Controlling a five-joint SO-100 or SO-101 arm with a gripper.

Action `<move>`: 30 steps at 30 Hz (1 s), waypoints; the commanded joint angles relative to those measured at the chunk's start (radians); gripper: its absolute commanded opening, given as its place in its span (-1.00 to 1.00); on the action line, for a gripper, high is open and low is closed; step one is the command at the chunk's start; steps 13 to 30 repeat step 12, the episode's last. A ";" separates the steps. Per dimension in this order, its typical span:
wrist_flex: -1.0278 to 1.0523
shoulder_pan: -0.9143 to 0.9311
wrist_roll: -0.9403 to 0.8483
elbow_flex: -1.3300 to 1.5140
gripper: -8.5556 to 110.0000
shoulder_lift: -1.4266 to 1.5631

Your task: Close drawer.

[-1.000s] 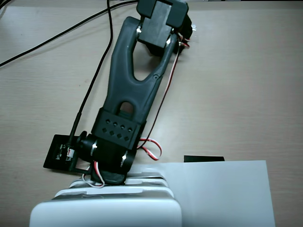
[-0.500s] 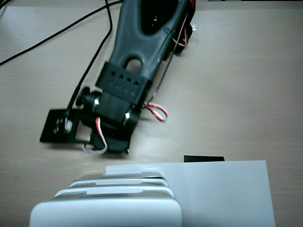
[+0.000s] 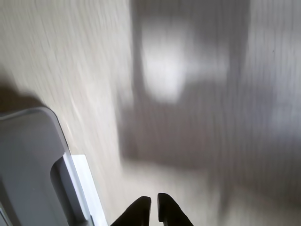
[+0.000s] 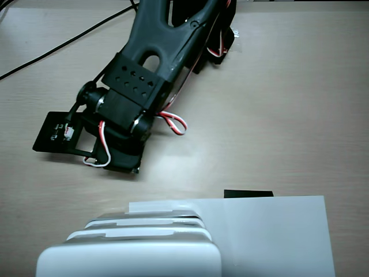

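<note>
In the wrist view the black two-finger gripper point(image 3: 154, 202) enters from the bottom edge, its two tips almost together with only a thin sliver of tabletop showing between them, and nothing held. The picture is smeared, so fine detail is lost. Just to the left of those tips, at the lower left corner, lies the translucent grey plastic drawer point(image 3: 28, 160) with its pale whitish rim; its rounded corner points up the picture and a darker recess, probably the slot handle, sits close to the near edge. A narrow white strip point(image 3: 89, 188), which may be the paper sheet, runs beside the drawer's right side, between it and the fingers. The relation the coming move depends on is therefore sideways: the drawer lies left of the closed tips and apart from them, with its long side running roughly up and down that view. Beyond the gripper is only the pale wood-grain tabletop point(image 3: 70, 56) with a blurred shadow. In the fixed view the black arm point(image 4: 138, 86) reaches down from the top, its gripper hidden beneath the body, and the white mini cabinet point(image 4: 132, 254) with its stacked trays stands at the bottom edge, well apart from it, beside the flat white paper sheet point(image 4: 271, 236). Which tray stands open cannot be told there.
</note>
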 commanded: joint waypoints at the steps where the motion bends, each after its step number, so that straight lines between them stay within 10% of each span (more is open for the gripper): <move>1: -0.012 0.006 -0.002 -0.006 -0.86 0.040; 30: -0.021 0.002 -0.015 -0.006 -0.86 0.038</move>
